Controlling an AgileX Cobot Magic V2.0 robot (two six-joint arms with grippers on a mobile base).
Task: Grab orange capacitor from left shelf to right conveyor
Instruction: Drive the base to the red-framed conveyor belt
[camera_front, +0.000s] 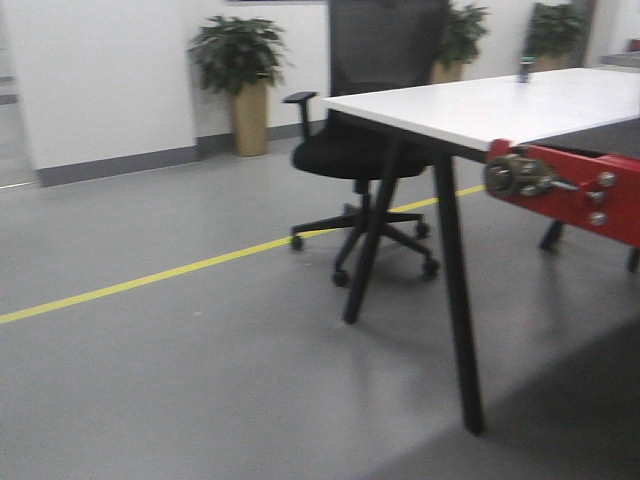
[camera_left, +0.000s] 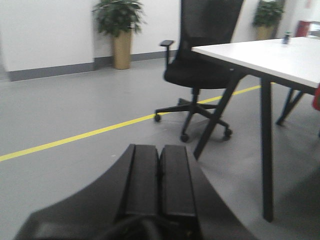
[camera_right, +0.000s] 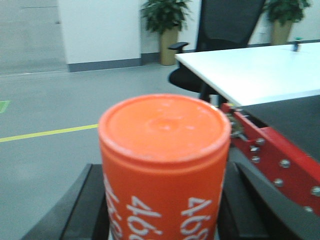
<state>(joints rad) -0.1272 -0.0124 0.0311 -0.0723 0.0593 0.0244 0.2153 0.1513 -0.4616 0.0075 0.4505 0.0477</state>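
Carrying step: the right hand (camera_right: 170, 215) grips the capacitor (camera_right: 164, 145), while the left hand (camera_left: 159, 180) is pressed closed, empty. Next, reach over the conveyor (camera_right: 295, 120) (its red frame is near) and release.

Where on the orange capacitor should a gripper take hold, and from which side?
The orange capacitor is an upright cylinder with a flat top: grip its curved side wall below the rim, coming in level, one finger on each side. The right gripper sits that way now.
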